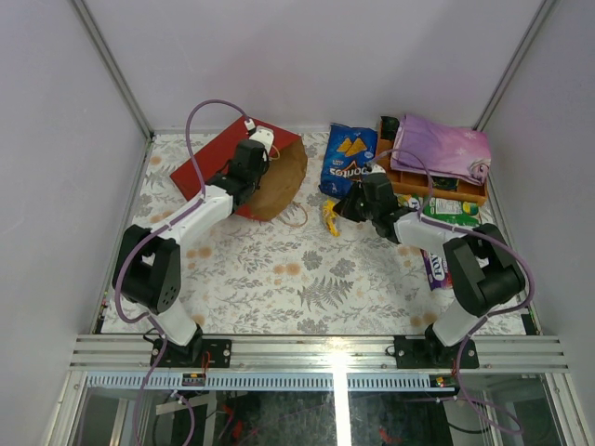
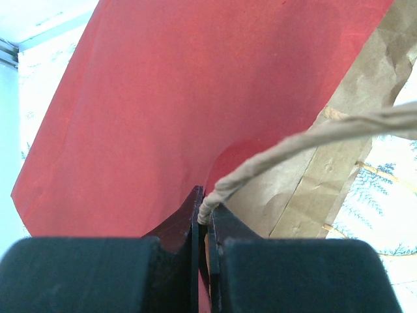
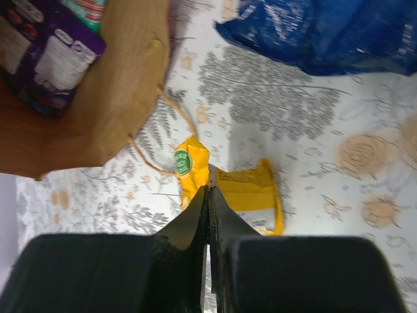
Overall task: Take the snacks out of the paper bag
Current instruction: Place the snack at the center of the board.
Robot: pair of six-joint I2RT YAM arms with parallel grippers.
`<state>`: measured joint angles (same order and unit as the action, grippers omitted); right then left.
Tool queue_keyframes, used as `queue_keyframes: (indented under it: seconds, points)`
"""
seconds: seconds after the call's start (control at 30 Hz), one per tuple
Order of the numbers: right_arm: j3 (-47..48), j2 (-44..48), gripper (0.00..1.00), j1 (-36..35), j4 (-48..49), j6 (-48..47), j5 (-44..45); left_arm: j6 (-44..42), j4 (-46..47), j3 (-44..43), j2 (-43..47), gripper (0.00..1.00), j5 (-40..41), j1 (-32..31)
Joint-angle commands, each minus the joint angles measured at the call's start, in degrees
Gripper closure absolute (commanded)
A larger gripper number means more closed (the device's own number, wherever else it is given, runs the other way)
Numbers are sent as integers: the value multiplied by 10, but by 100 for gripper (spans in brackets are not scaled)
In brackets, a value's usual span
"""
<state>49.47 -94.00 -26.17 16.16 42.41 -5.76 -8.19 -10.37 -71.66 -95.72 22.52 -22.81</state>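
The paper bag [image 1: 228,165] lies on its side at the back left, red outside, its brown mouth [image 1: 282,179] facing right. My left gripper [image 1: 257,151] is shut on its string handle [image 2: 280,156] at the rim; the left wrist view is filled by the bag's red side [image 2: 169,98]. My right gripper [image 1: 344,208] is shut on the seam of the small yellow pack [image 3: 251,192], just above the cloth in front of the bag's mouth. The blue Doritos bag [image 1: 348,158] lies behind it. A purple pack [image 3: 45,52] and a teal pack [image 3: 85,9] show inside the bag [image 3: 124,85].
An orange wooden tray [image 1: 418,183] stands at the back right with a folded purple cloth [image 1: 442,144] on it. A green pack [image 1: 451,208] and a purple pack [image 1: 434,269] lie beside the right arm. The bag's other string handle [image 3: 163,111] loops onto the table.
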Motion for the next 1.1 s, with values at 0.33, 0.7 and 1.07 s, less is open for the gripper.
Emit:
queue_keyframes:
  seconds: [0.33, 0.7, 1.07]
  points:
    - [161, -79, 100, -60, 55, 67, -72, 3, 0, -18, -14, 100, 18, -2]
    - [96, -91, 100, -31, 62, 76, -57, 2, -1, -18, -14, 100, 20, -2]
    - [-55, 2, 100, 8, 25, 18, 38, 4, -6, -22, -16, 100, 16, -3]
